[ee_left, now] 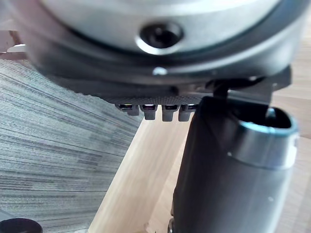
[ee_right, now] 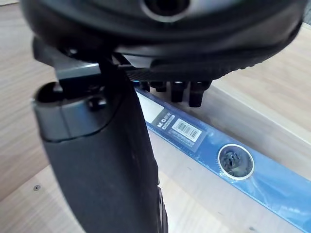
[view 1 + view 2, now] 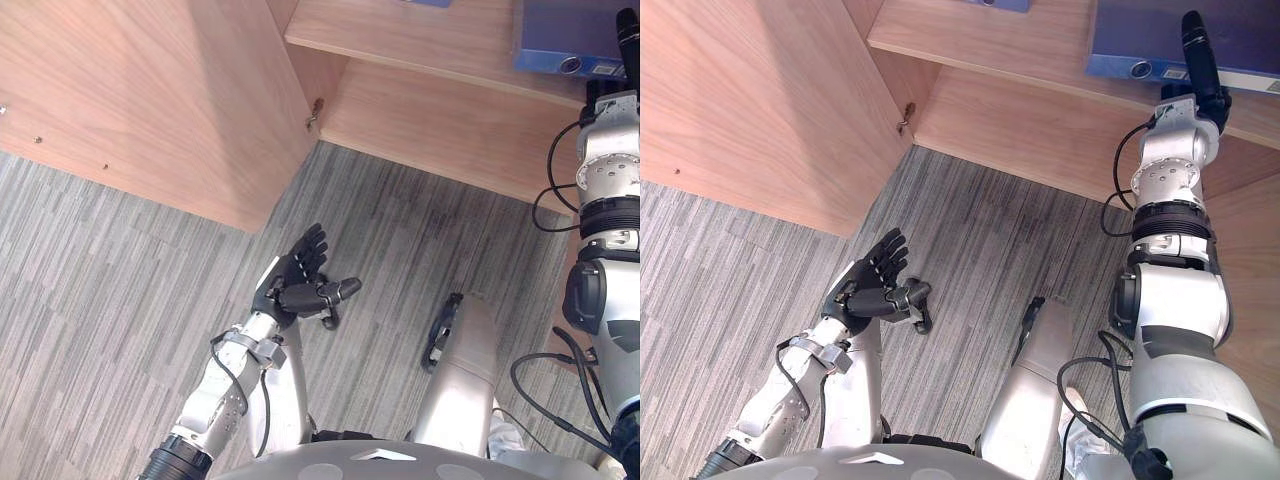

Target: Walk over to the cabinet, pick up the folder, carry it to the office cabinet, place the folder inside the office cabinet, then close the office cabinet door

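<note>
Risk: dark right hand (image 3: 1200,60), fingers straight under front edge of flat blue plastic folder (image 3: 1130,40) (no grip), may drag it off light wooden shelf (image 3: 980,45) on withdrawal; left hand (image 3: 300,280) fingers spread, idle.

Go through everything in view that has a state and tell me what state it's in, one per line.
cabinet door: open, swung to the left.
folder: closed, lying flat on the shelf, spine outward.
left hand: open, empty, above the floor.
right hand: open, reaching to the folder.
</note>
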Controlling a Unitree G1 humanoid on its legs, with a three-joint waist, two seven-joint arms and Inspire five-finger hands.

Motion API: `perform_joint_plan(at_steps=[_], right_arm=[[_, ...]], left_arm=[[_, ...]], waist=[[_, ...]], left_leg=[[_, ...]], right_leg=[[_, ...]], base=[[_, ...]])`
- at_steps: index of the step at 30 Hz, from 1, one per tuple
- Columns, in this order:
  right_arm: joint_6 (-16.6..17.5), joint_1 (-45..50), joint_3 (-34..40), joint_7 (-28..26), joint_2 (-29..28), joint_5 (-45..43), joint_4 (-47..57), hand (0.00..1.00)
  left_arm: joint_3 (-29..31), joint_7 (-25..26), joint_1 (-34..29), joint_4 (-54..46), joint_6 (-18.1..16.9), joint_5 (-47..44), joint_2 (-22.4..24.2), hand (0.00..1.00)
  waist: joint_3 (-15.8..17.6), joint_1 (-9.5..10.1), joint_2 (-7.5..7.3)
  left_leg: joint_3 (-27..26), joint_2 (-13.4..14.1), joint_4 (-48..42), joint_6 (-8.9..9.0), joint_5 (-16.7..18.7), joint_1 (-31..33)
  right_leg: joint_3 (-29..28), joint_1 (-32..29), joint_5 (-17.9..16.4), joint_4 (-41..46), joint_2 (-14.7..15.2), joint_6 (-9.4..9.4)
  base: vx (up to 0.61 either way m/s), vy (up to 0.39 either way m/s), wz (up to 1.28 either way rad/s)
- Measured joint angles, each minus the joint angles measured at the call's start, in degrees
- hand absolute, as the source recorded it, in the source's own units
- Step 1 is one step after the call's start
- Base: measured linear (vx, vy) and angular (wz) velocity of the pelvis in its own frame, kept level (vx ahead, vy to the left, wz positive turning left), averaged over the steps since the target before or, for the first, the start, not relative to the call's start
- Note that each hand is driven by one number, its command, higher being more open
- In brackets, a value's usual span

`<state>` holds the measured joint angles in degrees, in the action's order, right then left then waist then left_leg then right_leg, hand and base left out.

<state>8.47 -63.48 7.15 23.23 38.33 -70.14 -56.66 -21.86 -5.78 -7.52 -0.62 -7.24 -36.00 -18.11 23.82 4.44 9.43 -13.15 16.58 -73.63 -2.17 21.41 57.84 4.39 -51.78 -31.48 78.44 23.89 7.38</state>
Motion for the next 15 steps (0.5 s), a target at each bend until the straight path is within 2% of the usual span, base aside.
perform_joint_plan(at_steps=[15], right_arm=[[-0.68, -1.05, -1.09, -0.42, 0.13, -0.01, 0.00, 1.00]], left_arm=[[-0.35, -0.76, -0.03, 0.02, 0.11, -0.08, -0.04, 1.00]], waist=[[0.01, -0.06, -0.02]], left_leg=[[0.19, 0.14, -0.82, -0.07, -0.04, 1.04]], right_leg=[[-0.28, -1.09, -0.02, 0.81, -0.08, -0.04]], base=[[0.00, 0.000, 0.00]])
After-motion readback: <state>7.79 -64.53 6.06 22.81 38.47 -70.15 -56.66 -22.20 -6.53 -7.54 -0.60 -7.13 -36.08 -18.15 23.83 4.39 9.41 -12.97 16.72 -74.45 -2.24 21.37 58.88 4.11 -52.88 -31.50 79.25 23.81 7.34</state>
